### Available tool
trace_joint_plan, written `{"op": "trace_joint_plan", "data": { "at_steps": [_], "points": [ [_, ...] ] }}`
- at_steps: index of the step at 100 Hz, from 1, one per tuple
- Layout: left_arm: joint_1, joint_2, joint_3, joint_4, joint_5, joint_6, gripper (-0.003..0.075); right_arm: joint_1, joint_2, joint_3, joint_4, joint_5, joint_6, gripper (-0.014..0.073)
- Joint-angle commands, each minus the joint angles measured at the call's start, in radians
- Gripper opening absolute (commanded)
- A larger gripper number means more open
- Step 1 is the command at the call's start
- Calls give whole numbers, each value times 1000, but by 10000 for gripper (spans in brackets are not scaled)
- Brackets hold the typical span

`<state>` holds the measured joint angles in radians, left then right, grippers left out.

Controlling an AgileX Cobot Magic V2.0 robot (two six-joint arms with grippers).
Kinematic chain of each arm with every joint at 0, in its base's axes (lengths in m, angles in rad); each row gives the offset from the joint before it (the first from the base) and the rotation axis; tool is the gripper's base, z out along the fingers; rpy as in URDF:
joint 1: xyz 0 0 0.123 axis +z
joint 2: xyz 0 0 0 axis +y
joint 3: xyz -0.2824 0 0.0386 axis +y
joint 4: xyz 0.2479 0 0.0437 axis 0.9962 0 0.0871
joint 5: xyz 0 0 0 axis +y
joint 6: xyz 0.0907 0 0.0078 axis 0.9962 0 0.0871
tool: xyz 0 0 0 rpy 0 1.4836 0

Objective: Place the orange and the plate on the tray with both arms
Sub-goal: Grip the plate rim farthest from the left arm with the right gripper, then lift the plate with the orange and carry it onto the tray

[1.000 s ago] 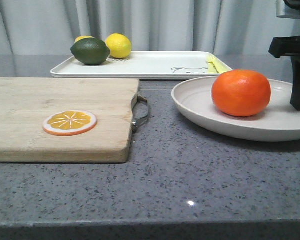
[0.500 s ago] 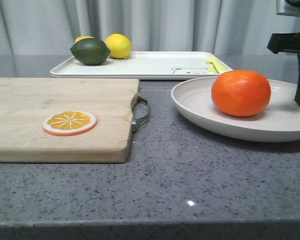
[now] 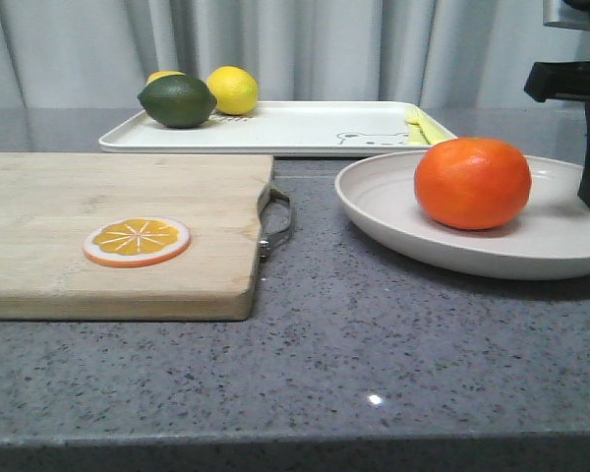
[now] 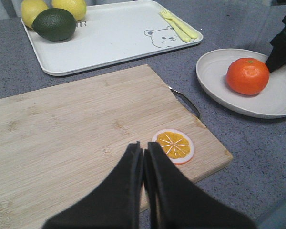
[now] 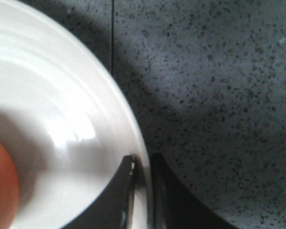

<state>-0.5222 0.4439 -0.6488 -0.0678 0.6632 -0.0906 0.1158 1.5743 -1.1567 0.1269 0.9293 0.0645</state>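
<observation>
Right gripper (image 5: 142,164) pinches the stiff plate (image 3: 393,211) by its thin rim; the glossy orange (image 3: 472,183) inside may roll; left gripper (image 4: 144,151) pressed together, empty.

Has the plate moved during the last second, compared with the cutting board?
Yes, slightly. In the front view the plate, pinched by the right gripper, slid left toward the fixed cutting board, carrying the orange.

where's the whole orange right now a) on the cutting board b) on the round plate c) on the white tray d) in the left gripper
b, the orange sits on the plate, beside the cutting board and apart from the tray; the left gripper is shut and empty over the board.
</observation>
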Motion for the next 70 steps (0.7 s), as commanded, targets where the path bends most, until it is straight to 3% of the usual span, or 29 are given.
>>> {"op": "trace_joint_plan", "data": {
  "at_steps": [1,45,70],
  "points": [
    [2,4,-27,-10,-78,-9,-19,2,-32,-22,7,-13,-12,-69],
    [2,4,-27,-15,-85,-9,-19,-60,-48,-36,170,-53,-42,-68],
    [2,4,-27,-15,-87,-9,-19,-60,-16,-173,285,-49,-83,-68]
  ]
}}
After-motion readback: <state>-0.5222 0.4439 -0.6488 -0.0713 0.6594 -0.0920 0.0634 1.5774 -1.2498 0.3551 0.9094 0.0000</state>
